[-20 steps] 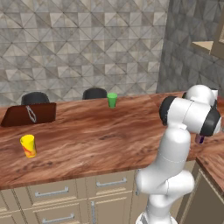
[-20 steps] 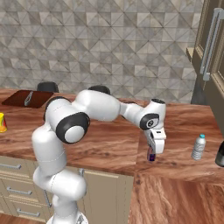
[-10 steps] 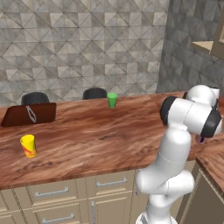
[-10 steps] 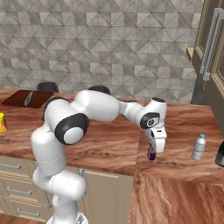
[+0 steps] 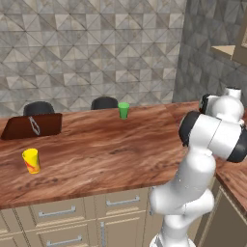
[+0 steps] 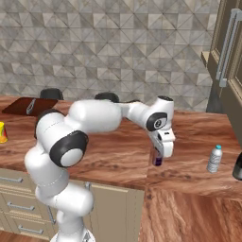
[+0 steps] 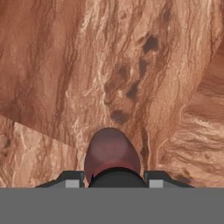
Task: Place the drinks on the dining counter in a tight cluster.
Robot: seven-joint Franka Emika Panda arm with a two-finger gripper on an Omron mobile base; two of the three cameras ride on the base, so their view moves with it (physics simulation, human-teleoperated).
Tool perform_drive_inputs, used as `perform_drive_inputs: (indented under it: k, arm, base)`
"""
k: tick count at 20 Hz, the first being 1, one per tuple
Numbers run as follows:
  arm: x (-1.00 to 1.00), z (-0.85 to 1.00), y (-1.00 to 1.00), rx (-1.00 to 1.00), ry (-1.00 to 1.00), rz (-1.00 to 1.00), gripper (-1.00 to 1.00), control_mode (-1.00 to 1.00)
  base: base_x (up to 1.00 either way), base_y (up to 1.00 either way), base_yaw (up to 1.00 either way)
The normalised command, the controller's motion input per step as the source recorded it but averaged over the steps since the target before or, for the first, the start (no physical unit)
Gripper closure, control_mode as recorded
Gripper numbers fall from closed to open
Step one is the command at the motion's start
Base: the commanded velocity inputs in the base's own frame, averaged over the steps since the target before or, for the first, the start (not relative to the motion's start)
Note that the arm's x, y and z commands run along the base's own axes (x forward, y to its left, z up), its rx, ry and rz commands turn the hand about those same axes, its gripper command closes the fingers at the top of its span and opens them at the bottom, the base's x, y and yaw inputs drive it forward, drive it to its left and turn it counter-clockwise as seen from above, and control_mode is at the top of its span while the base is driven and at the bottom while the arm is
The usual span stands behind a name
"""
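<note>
The gripper point(image 6: 159, 158) points straight down and is closed on the short maroon-brown bottle point(image 6: 157, 160), which stands upright between its fingers, with its base at or just above the dining counter point(image 6: 189, 163); contact I cannot tell. From above, the bottle point(image 7: 112, 154) sits centred between the jaws. The water bottle point(image 6: 214, 159) stands to the right, well apart, and the wine bottle point(image 6: 237, 166) is beyond it at the right edge. I judge the held bottle must travel right.

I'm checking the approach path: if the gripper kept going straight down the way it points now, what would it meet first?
The gripper points down with the short maroon-brown bottle already between its fingers, so that bottle comes first. Directly under it lies the reddish-brown wood-grain dining counter. Whether the bottle already rests on the wood is unclear.
</note>
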Motion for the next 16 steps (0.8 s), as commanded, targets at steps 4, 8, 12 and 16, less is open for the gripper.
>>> perform_drive_inputs:
  k: [4,8,12,16]
  arm:
    - [0.0,0.32,0.59,-0.02,0.0,0.22,1.0,-1.0]
    - [0.02,0.21,0.61,-0.01,0.0,0.21,1.0,-1.0]
    - [0.12,0.03,0.75,0.0,0.0,0.22,1.0,-1.0]
    - [0.22,0.0,0.74,0.0,0.0,0.24,1.0,-1.0]
  base:
    - [0.0,0.0,0.0]
    - [0.0,0.0,0.0]
    - [0.0,0.0,0.0]
    - [0.0,0.0,0.0]
